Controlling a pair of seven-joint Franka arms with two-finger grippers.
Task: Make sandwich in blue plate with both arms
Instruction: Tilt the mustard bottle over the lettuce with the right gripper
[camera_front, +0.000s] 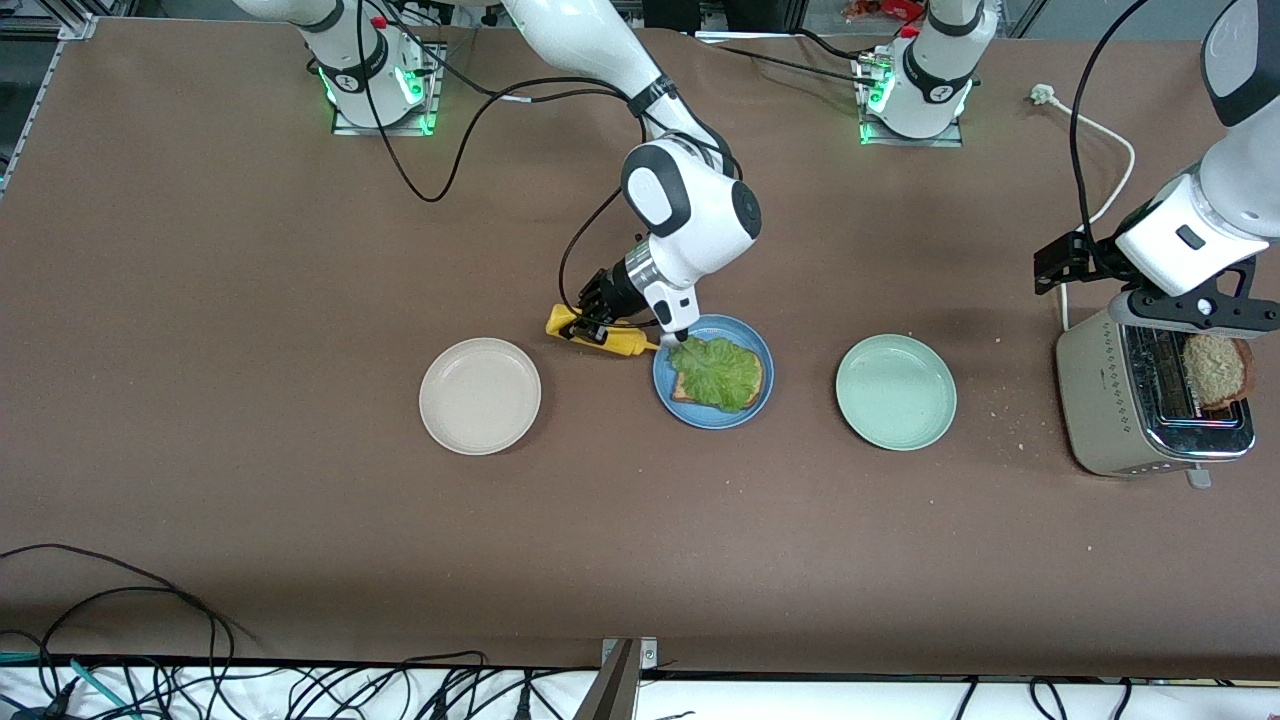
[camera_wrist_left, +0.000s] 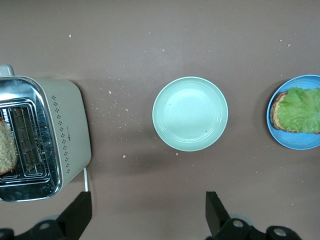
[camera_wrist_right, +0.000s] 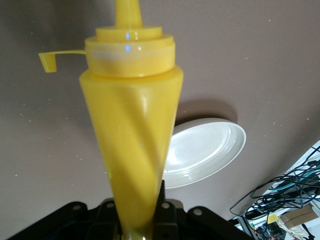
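Off-white plate (camera_front: 480, 395), blue plate (camera_front: 713, 372) beside

Lettuce (camera_front: 718, 372) on bread slice (camera_front: 686, 390) in plate (camera_front: 713, 415), between two other plates (camera_front: 480, 395) (camera_front: 896, 391).

Blue plate (camera_front: 757, 395), green lettuce (camera_front: 718, 372), yellow bottle (camera_front: 600, 336), brown table (camera_front: 250, 300)

right gripper (camera_front: 592, 325): clamped, wrist tilted sideways; left gripper (camera_wrist_left: 145, 212): fingers spread wide, pointing down, waiting
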